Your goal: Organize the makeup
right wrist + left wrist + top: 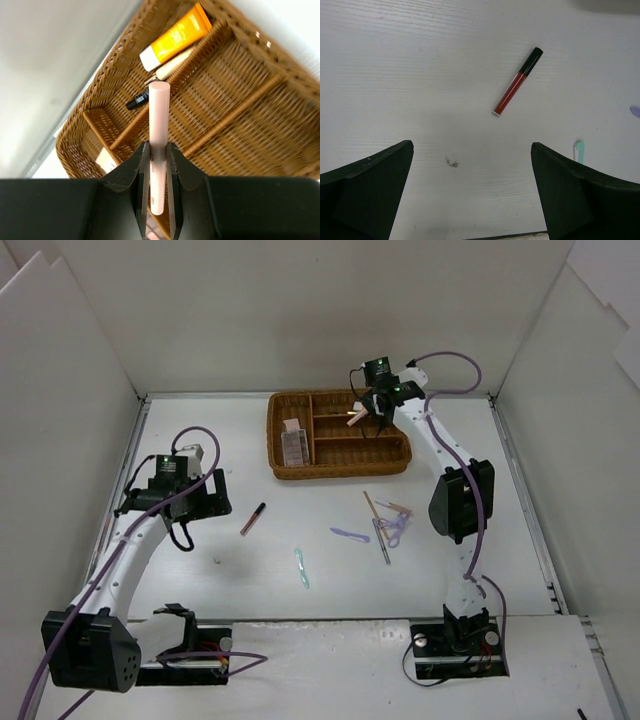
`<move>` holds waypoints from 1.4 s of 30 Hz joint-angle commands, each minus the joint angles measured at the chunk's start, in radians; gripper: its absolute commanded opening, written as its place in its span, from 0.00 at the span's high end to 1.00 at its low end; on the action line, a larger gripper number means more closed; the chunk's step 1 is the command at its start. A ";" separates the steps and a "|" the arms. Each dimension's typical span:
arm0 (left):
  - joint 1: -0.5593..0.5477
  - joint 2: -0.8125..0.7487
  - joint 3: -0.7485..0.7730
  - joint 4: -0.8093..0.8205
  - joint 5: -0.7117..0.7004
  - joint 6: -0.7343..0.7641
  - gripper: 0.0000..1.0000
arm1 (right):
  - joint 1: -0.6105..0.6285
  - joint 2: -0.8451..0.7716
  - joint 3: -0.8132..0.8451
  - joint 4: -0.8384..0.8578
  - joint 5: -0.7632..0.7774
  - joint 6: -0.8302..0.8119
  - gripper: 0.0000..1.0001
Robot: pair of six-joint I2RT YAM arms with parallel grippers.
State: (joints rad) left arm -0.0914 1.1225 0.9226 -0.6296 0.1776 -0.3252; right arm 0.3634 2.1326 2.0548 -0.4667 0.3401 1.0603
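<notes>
My right gripper (pixel 157 147) is shut on a pale pink tube (pixel 159 110) and holds it above the brown wicker tray (pixel 240 35). In the top view this gripper (pixel 366 414) hovers over the tray's upper right compartments (pixel 340 470). An orange tube (pixel 175 36), a cream pencil (pixel 172 65) and a black mascara (pixel 136 102) lie in the tray. An eyeshadow palette (pixel 295 443) lies in its left compartment. My left gripper (pixel 472 200) is open and empty above the table. A red lip gloss (pixel 516 82) lies ahead of it, and shows in the top view (pixel 253 519).
A mint tool (pixel 302 567) lies at the table's middle front. A lilac tool (pixel 349 534), thin pencils (pixel 380 525) and another lilac piece (pixel 394 531) lie below the tray on the right. White walls enclose the table.
</notes>
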 commanded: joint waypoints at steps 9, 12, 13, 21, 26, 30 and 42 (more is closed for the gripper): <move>0.005 -0.006 0.025 0.028 -0.010 0.006 0.00 | 0.000 0.105 -0.021 0.037 0.003 0.389 0.92; 0.005 -0.007 0.024 0.028 -0.013 0.006 0.01 | -0.001 0.113 -0.024 0.039 0.020 0.421 0.88; 0.005 -0.007 0.024 0.028 -0.013 0.006 0.01 | -0.004 0.116 -0.022 0.039 0.019 0.429 0.87; 0.005 -0.010 0.022 0.024 -0.018 0.006 0.01 | -0.021 0.136 -0.028 0.054 -0.029 0.472 0.77; 0.005 -0.010 0.021 0.025 -0.018 0.006 0.01 | -0.027 0.130 -0.006 0.074 -0.059 0.339 0.67; 0.005 -0.015 0.021 0.027 -0.018 0.005 0.00 | -0.026 0.061 -0.007 0.082 -0.081 0.009 0.61; 0.005 -0.001 0.024 0.037 0.017 0.002 0.01 | 0.012 -0.355 -0.487 0.083 -0.279 -0.719 0.61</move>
State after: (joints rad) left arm -0.0914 1.1225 0.9226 -0.6285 0.1818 -0.3256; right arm 0.3492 1.9034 1.6447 -0.3962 0.1215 0.5835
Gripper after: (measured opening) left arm 0.996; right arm 0.396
